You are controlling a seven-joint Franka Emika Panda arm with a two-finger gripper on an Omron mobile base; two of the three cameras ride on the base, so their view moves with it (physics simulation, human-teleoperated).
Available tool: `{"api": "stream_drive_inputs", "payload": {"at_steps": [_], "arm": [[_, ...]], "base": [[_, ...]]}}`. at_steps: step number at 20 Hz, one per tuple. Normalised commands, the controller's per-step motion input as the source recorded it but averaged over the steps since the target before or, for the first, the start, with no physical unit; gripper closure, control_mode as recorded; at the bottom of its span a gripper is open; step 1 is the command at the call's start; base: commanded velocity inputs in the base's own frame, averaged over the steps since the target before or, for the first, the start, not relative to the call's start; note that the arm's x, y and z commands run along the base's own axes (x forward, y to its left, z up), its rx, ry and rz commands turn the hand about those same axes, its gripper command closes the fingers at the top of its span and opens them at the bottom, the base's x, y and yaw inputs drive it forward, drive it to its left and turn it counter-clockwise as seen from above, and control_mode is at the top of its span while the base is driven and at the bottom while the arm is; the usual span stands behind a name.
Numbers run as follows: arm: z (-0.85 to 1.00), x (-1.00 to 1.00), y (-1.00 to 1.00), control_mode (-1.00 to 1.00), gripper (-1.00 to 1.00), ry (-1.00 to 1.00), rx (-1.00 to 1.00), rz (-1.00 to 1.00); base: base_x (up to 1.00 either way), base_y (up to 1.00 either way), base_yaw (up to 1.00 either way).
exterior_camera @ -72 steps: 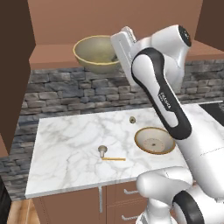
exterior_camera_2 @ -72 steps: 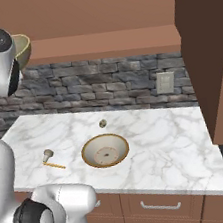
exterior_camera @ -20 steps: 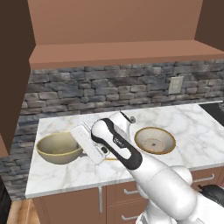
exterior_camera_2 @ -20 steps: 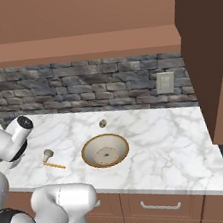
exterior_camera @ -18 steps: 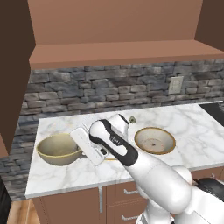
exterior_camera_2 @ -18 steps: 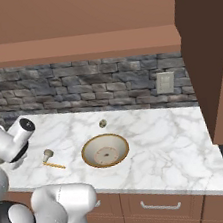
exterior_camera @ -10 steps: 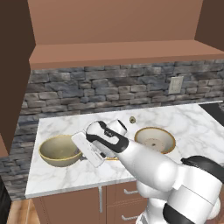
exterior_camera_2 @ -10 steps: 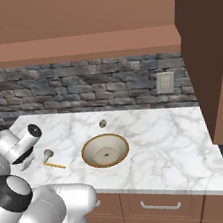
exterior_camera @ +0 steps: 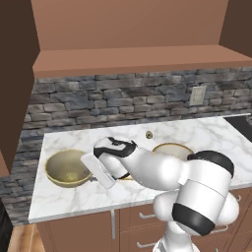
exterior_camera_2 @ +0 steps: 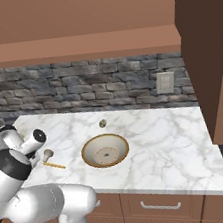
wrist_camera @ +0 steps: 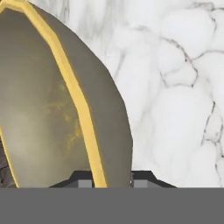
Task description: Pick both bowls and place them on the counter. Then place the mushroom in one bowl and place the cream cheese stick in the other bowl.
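Observation:
The deep olive-tan bowl (exterior_camera: pixel 68 169) sits upright on the left part of the white marble counter (exterior_camera: pixel 211 134). My gripper (exterior_camera: pixel 90 166) is at its right rim. In the hand view the two fingertips (wrist_camera: pixel 85 179) straddle the bowl's (wrist_camera: pixel 48 113) wall with its yellow rim between them, so my gripper (wrist_camera: pixel 112 179) is shut on it. The shallow beige bowl (exterior_camera_2: pixel 105 151) stands mid-counter, and its edge (exterior_camera: pixel 173 147) shows behind my arm. Left of that bowl, the small mushroom (exterior_camera_2: pixel 48 154) lies beside the yellow-orange cream cheese stick (exterior_camera_2: pixel 55 165).
A small dark knob (exterior_camera_2: pixel 102 123) sits on the counter (exterior_camera_2: pixel 158 142) near the stone back wall, also visible as the knob (exterior_camera: pixel 149 134). A brown shelf (exterior_camera: pixel 133 61) runs above the wall. A dark stove edge (exterior_camera: pixel 241 122) lies at the far right.
The olive-tan bowl came down from the shelf onto the left of the counter. Over the last second my arm's elbow rose and the bowl shifted slightly right.

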Motion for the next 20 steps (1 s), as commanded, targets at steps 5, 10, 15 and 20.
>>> {"api": "stream_drive_inputs", "payload": {"at_steps": [5,10,15,20], "arm": [[-0.22,0.24,0.01,-1.0,1.0,0.0,0.0,0.0],[0.01,-0.02,-0.02,-1.0,1.0,0.0,0.0,0.0],[0.35,-0.38,-0.1,-1.0,-1.0,0.01,0.0,-0.05],[0.31,-0.27,-0.01,-1.0,-1.0,0.01,-0.01,-0.07]], "base": [[0.0,0.0,0.0],[0.0,0.0,0.0],[0.0,0.0,0.0],[0.0,0.0,0.0]]}}
